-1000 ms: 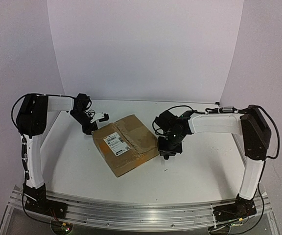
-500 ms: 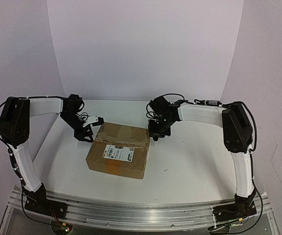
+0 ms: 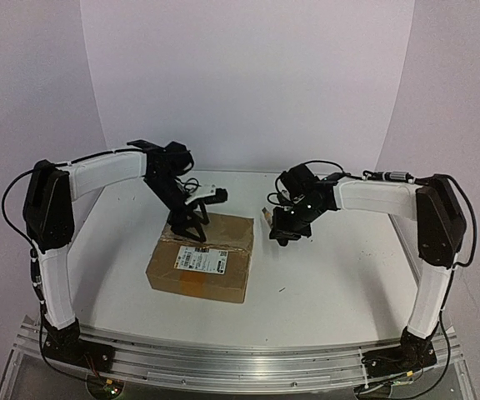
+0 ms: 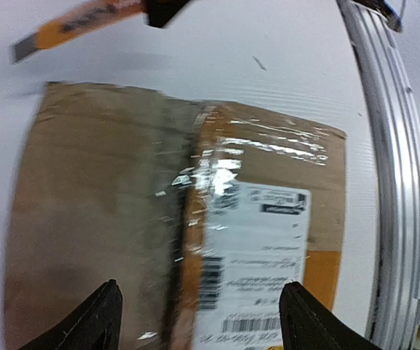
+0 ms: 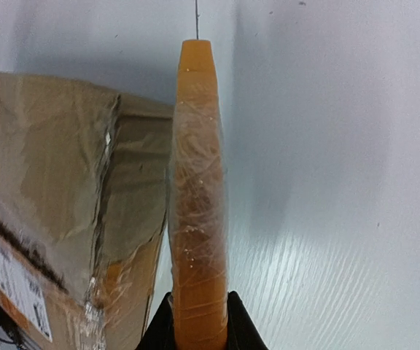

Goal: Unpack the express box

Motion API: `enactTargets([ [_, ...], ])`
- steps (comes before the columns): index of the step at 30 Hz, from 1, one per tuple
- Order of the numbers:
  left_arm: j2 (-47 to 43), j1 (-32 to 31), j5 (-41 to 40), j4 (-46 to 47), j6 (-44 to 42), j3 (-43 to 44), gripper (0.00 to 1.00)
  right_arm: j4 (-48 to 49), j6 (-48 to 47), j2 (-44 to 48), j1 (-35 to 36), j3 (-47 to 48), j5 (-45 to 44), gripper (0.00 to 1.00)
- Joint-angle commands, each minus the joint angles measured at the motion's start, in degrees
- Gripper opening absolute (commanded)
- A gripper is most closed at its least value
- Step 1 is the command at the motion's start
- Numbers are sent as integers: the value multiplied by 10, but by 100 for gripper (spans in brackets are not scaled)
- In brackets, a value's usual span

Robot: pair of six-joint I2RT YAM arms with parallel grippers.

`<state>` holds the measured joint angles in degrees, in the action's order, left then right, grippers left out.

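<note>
left gripper [image 4: 199, 312] spread wide over the express box [image 4: 100, 197], right gripper [image 5: 197, 321] pinching an orange knife [image 5: 197, 182].

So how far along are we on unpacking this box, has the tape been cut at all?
Done: the right tool grips the orange knife, held beside the far right corner of the express box. In hand: the left tool hangs open over the box top, perhaps to steady it. Left: nearly everything. The tape over the seam looks cut, but the flaps are shut and nothing is out.
</note>
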<state>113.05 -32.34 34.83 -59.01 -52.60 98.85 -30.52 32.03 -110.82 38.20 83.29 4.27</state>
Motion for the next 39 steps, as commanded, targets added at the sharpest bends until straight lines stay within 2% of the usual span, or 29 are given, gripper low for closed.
enactTargets([
  [1,42,-24,23,-43,12,10,78,53,15,52,4,-50,67,0],
  [4,66,-32,17,-32,25,28,79,70,19,65,4,-72,75,0],
  [11,90,-36,-15,-30,8,0,79,129,35,87,4,-128,117,0],
  [18,117,-36,-11,-64,2,1,76,226,78,81,5,-183,179,0],
  [21,116,-36,-27,-56,-8,-30,68,263,96,65,5,-186,182,0],
  [23,117,-36,-40,-41,-10,-44,57,271,102,52,5,-177,181,0],
  [28,120,-36,-57,-17,-5,-33,10,275,101,54,5,-177,177,0],
  [29,120,-36,-57,-17,-5,-29,3,275,100,61,4,-181,176,0],
  [34,115,-34,-46,-48,-18,-3,0,276,91,112,-7,-231,205,0],
  [39,93,-33,-37,-54,-27,3,0,292,80,168,-25,-286,312,0],
])
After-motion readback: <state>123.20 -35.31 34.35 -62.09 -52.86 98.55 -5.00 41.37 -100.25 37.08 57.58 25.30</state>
